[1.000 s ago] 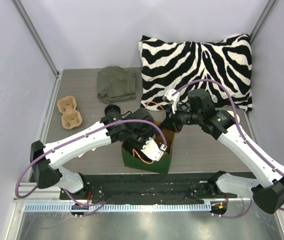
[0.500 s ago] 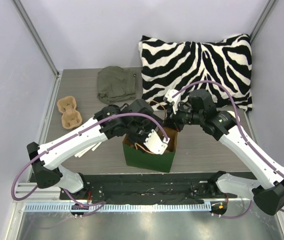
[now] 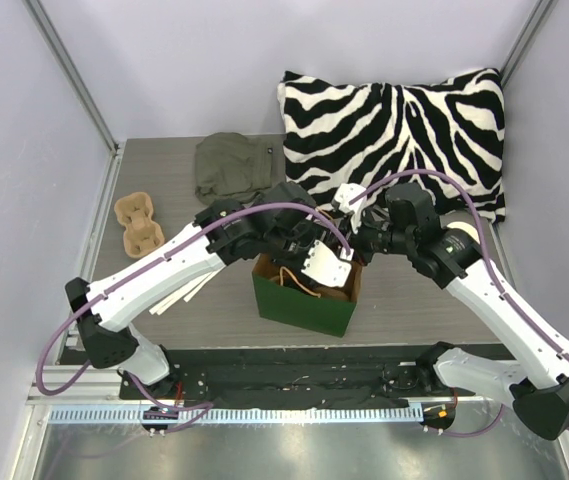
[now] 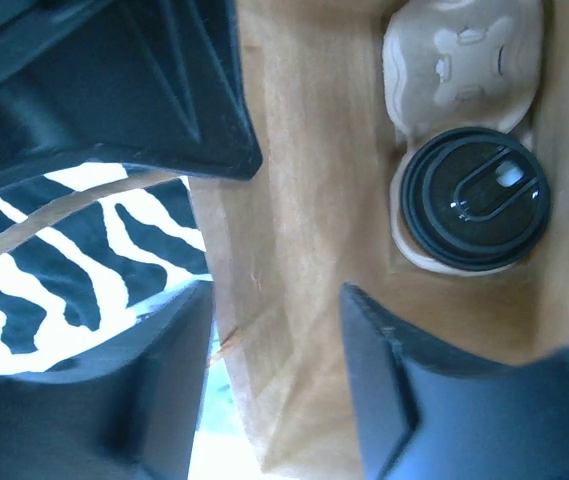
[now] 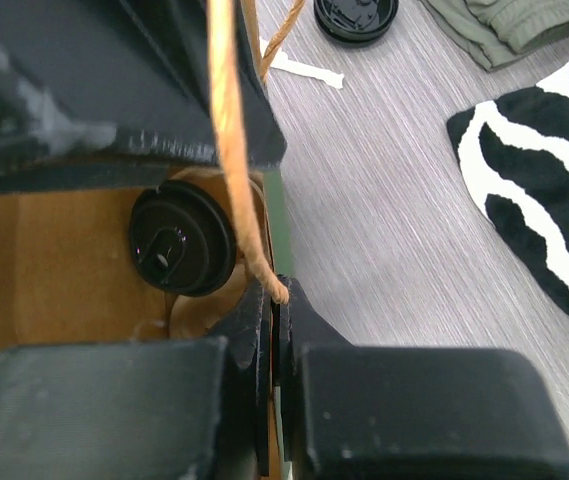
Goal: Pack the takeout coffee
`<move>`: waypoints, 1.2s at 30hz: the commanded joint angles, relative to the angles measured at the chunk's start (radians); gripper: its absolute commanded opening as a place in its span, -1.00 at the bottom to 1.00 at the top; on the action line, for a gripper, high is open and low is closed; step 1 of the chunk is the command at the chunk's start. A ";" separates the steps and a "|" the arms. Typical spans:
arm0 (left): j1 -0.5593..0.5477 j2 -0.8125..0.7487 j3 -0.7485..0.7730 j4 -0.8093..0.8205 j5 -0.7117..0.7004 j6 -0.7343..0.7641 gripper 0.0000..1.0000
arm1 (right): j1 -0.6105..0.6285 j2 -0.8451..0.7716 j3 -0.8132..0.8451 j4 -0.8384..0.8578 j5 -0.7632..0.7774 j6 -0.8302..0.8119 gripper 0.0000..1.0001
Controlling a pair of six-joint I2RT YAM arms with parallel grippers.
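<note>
1. Top external view: the green bag (image 3: pixel 299 305) stands on the desk (image 3: pixel 164 175) between the two arms, with its mouth open upward.
2. Left wrist view: the coffee (image 4: pixel 474 198) sits inside the bag with its black lid up. It is seated in one well of a pulp tray (image 4: pixel 461 55) that lies on the brown bottom.
3. The left fingers (image 4: pixel 389 360) hang over the bag's mouth. They are spread apart with nothing between them and are clear of the coffee.
4. The right fingers (image 5: pixel 276 335) are pinched closed on the bag's rim, just beside a tan rope handle (image 5: pixel 229 130) that runs up past them.
5. Right wrist view: a loose black lid (image 5: pixel 356 15) lies on the desk beyond the bag. It is near a white strip (image 5: pixel 304 70) and an olive cloth (image 5: pixel 504 25).
6. A second tray (image 3: pixel 139 222) lies near the desk's left edge, well apart from the bag.
7. A zebra pillow (image 3: pixel 394 130) leans at the far right of the desk, behind the right arm.
</note>
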 commanded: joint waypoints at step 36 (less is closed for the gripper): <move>0.932 -0.059 -0.266 -0.079 0.227 -0.698 -0.28 | -0.035 -0.080 0.005 0.019 0.282 -0.068 -0.98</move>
